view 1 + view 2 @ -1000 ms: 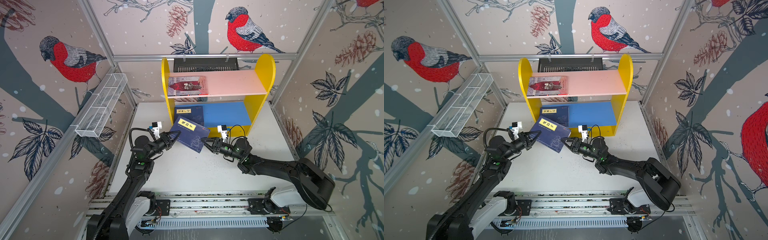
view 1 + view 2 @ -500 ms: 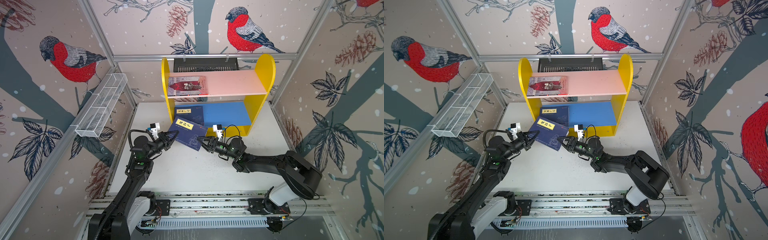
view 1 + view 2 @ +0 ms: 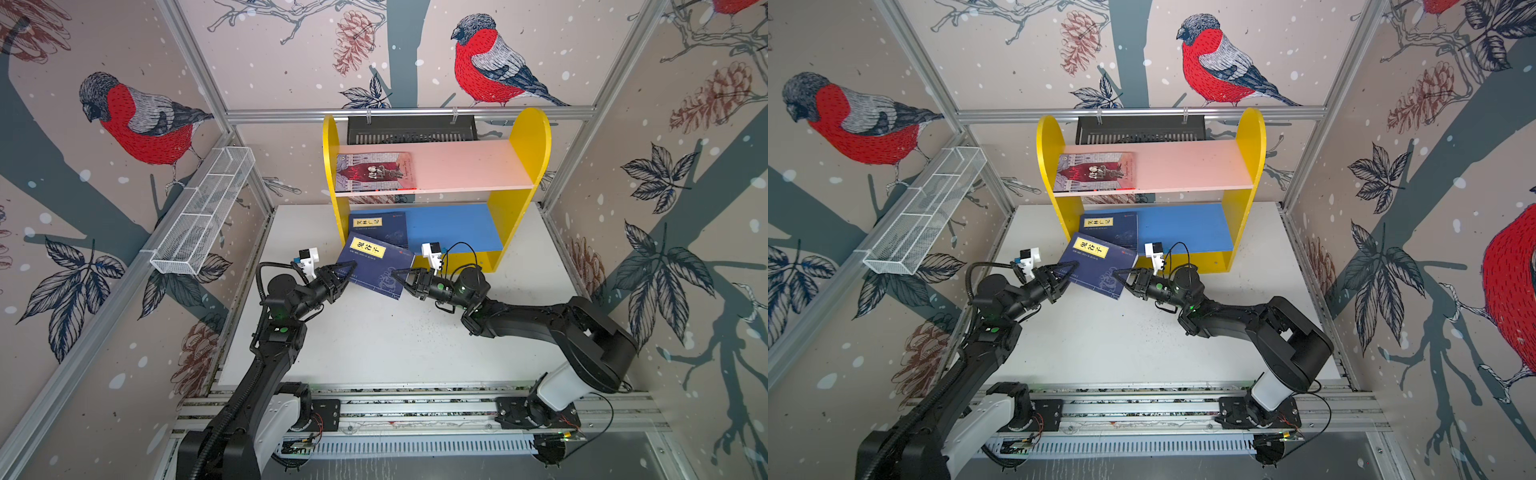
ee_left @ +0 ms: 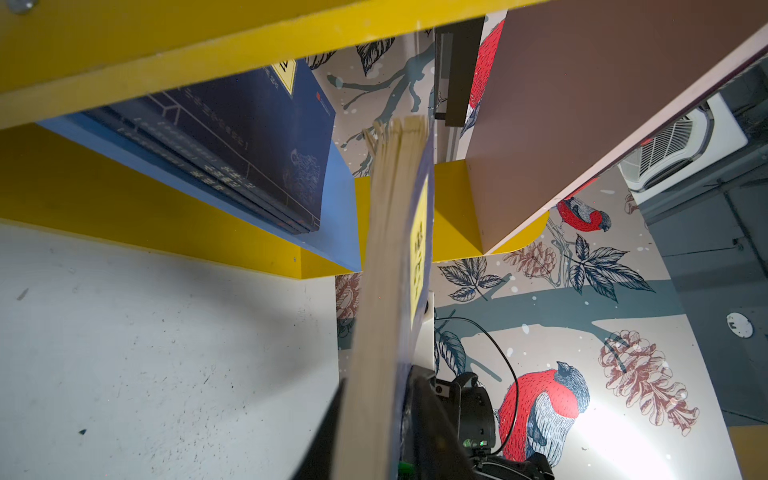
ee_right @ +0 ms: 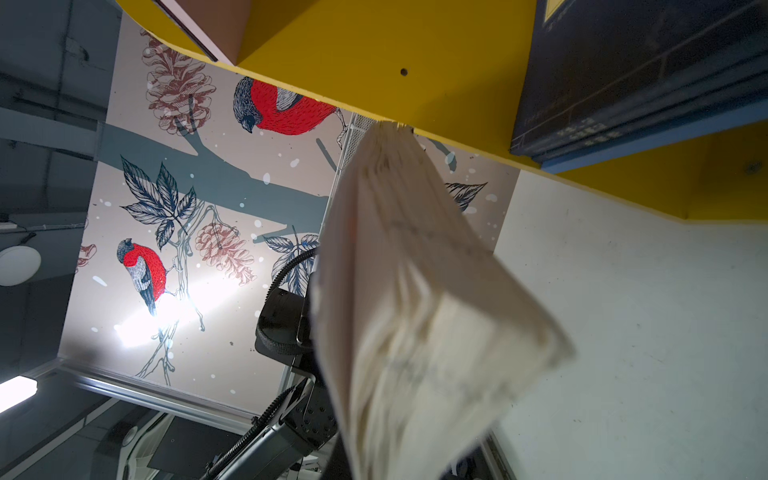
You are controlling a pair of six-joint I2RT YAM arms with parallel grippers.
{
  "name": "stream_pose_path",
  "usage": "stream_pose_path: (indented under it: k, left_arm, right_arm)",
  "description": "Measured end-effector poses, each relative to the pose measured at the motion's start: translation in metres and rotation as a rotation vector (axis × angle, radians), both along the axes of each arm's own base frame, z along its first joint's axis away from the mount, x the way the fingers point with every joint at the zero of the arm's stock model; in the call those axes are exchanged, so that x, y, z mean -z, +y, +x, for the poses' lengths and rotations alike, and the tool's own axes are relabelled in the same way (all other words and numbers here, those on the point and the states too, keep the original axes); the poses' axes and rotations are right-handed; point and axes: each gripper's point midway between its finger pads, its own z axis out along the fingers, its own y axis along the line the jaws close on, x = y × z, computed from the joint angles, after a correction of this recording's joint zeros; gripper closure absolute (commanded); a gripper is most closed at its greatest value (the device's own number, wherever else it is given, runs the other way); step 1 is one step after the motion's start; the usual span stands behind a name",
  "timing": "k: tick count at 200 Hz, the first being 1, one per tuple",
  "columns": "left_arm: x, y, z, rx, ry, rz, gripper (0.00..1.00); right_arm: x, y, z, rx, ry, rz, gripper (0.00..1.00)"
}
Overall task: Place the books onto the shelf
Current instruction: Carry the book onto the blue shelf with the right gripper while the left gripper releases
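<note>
Changed since a second ago: left gripper (image 3: pixel 348 275) no longer clamped, jaws now parted about the left edge of the navy book (image 3: pixel 376 268); right gripper (image 3: pixel 397 277) drawn in from the right and clenched on the book's near right corner. At far left, on the wall, a white wire basket (image 3: pixel 203 216), well apart from all this. Next, the left gripper, fingers spread above and below the book's edge; contact with the cover impossible to tell. In the middle, the navy book itself: thin paperback, dark blue cover with a faint pale line drawing, yellow title label with black characters at the far left corner, cream page edges plain in both wrist views. Held clear of the white table (image 3: pixel 395 345), just in front of the shelf (image 3: pixel 528 137), cover up and tilted. Long axis from far left to near right, labelled end toward the shelf's left yellow panel, far edge overlapping the stack of navy books (image 3: pixel 384 226) in both top views. That stack flat on the left half of the blue board (image 3: pixel 453 226); above it, a grey-lilac book (image 3: pixel 376 171) with a dark red picture, flat on the left of the pink board (image 3: pixel 469 166). Behind the shelf, a black slotted tray (image 3: pixel 411 129).
</note>
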Motion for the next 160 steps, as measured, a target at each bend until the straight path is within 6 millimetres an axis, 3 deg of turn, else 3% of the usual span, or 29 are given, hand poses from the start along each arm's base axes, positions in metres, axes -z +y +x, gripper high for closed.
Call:
stream_pose_path:
  k: [40, 81, 115, 160]
  left_arm:
    - [0.006, 0.006, 0.000, -0.022, -0.003, 0.026, 0.31]
    - [-0.002, 0.011, 0.001, -0.047, -0.069, 0.131, 0.30]
    - [0.005, 0.014, 0.001, -0.052, -0.061, 0.189, 0.30]
    - [0.006, 0.015, 0.003, -0.054, -0.062, 0.213, 0.30]
  right_arm:
    - [-0.001, -0.016, 0.012, -0.027, -0.015, -0.011, 0.98]
    - [-0.016, -0.041, 0.029, -0.028, -0.052, -0.033, 0.98]
    - [-0.027, -0.057, 0.050, -0.019, -0.091, -0.090, 0.98]
    - [-0.021, -0.070, 0.068, -0.047, -0.098, -0.150, 0.98]
